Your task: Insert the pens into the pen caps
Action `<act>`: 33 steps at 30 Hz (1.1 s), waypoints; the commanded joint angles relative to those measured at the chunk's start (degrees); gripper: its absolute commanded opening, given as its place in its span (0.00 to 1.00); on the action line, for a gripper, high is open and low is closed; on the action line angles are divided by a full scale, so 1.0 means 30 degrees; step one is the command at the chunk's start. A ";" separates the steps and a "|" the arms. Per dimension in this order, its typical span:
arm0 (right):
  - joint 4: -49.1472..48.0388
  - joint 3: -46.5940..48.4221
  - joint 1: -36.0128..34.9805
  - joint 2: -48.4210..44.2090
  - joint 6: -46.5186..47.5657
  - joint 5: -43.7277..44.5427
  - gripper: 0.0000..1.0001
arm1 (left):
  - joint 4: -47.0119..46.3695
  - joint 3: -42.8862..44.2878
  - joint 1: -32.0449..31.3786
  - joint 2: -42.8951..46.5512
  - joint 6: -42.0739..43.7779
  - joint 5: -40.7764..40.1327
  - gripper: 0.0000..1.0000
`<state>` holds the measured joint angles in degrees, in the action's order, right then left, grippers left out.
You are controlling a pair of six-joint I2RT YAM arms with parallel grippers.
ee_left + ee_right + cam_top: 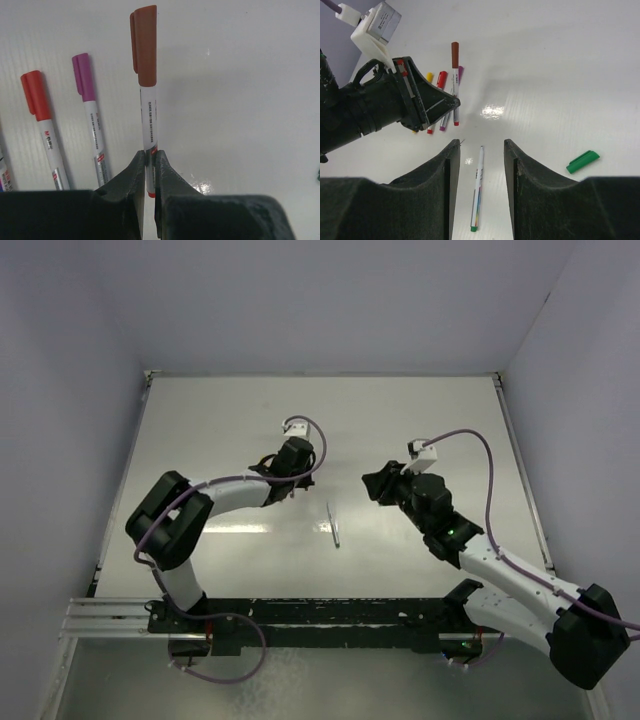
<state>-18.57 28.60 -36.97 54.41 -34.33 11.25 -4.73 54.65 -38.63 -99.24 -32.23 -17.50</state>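
Most of the job looks done. Four pens wear caps, and one pen and one cap are left to join.

The brown-red-capped pen (149, 120) is clamped in the left pincer (150, 161). Its jaws are drawn narrow on the barrel near the tail, and the cap points to 12 o'clock in the left wrist view. At about 9 to 10 o'clock of it lie the purple-capped pen (95, 130) and, further out, the red-capped pen (49, 140), both flat on the table (240, 100). The right wrist view adds a yellow cap (429, 76) beside that group. It is probably on its pen, though the left pincer hides the barrel.

What remains is the uncapped pen (478, 190), which has a green tail end, and the green cap (582, 161), lying loose.

The right pincer (480, 146) has its jaws moderately apart and holds nothing. In its own view the uncapped pen lies on the table in the gap between the jaws, running from 12 to 6 o'clock, and neither jaw seems to touch it. The green cap sits off at roughly 3 o'clock of that pincer, well apart from the pen.

From above, the uncapped pen (333, 525) lies between 7 and 8 o'clock of the right pincer (378, 485), in the space between the two arms.
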 commanded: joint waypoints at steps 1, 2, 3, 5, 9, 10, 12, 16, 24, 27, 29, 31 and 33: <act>0.0098 0.0078 -0.0032 0.0199 -0.0361 0.1096 0.42 | 0.1290 0.2298 -0.0017 -0.1191 -0.0492 0.0947 0.00; 0.0052 0.0102 -0.0032 0.0315 -0.0415 0.1032 0.43 | 0.1516 0.2580 -0.0014 -0.1482 -0.0568 0.1032 0.00; -0.0009 0.0087 -0.0017 0.0432 -0.0429 0.0980 0.43 | 0.1745 0.2828 0.0020 -0.1723 -0.0676 0.1061 0.00; -0.0022 0.0101 -0.0033 0.0612 -0.0438 0.0904 0.43 | 0.2372 0.3278 0.0060 -0.2294 -0.0987 0.0967 0.00; 0.0065 0.0112 -0.0020 0.0787 -0.0381 0.1090 0.43 | 0.4040 0.4194 0.0112 -0.3030 -0.1860 0.0549 0.00; 0.0070 0.0084 -0.0015 0.0788 -0.0378 0.1126 0.43 | 0.4401 0.4374 0.0153 -0.3155 -0.2024 0.0444 0.00; 0.0041 0.0035 -0.0036 0.0817 -0.0408 0.1149 0.43 | 0.5069 0.4631 0.0145 -0.3461 -0.2309 0.0253 0.00; -0.0243 -0.0077 -0.0031 0.1053 -0.0478 0.1060 0.43 | 0.6246 0.5195 0.0134 -0.4136 -0.2731 -0.0073 0.00; -0.0616 -0.0105 -0.0016 0.1505 -0.0295 0.0837 0.43 | 0.6465 0.5432 0.0135 -0.4278 -0.3017 0.0177 0.15; -0.0721 -0.0077 -0.0026 0.1534 -0.0122 0.0767 0.43 | 0.6937 0.5839 0.0151 -0.4124 -0.2943 0.0066 0.27; -0.0788 -0.0102 -0.0037 0.1519 -0.0091 0.0763 0.43 | 0.6971 0.5964 0.0153 -0.3847 -0.2777 0.0059 0.31; -0.0854 -0.0110 -0.0016 0.1498 -0.0086 0.0778 0.43 | 0.6945 0.6013 0.0143 -0.3515 -0.2556 -0.0008 0.31; -0.0889 -0.0081 -0.0023 0.1499 -0.0066 0.0792 0.43 | 0.6860 0.6040 0.0141 -0.3105 -0.2197 -0.0083 0.31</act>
<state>-18.24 28.58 -36.97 59.24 -34.92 12.88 14.72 70.78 -38.63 -111.11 -39.90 -16.73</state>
